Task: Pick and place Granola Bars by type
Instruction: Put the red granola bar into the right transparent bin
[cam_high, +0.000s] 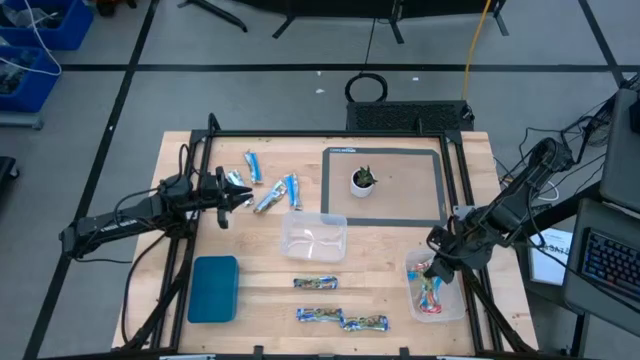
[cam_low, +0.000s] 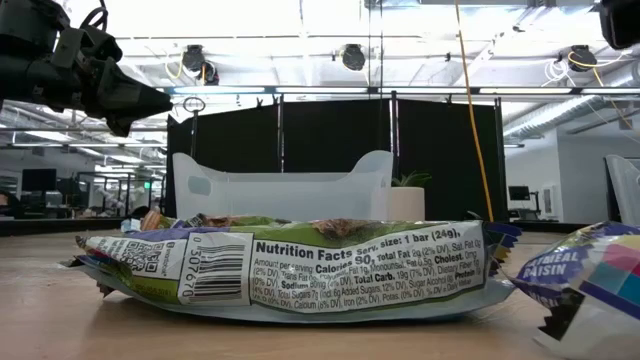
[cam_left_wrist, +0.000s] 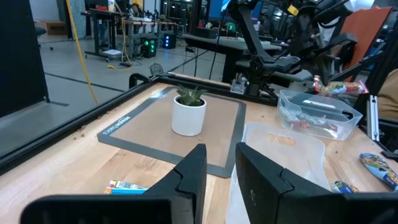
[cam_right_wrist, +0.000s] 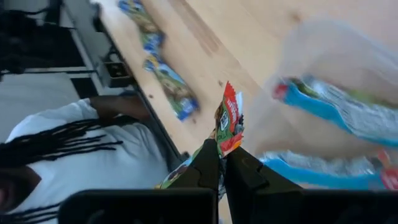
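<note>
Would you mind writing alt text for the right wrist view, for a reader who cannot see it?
The right pincer is shut on a red-wrapped granola bar, holding it beside a clear tub that already contains wrapped bars. Behind lie the wooden table, two patterned bars, and a person in a white shirt at the edge.

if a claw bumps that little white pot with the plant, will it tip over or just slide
The white pot looks squat with a flat base, so it would probably slide on the mat rather than tip. It seems light; a push near the rim could still topple it.
</note>
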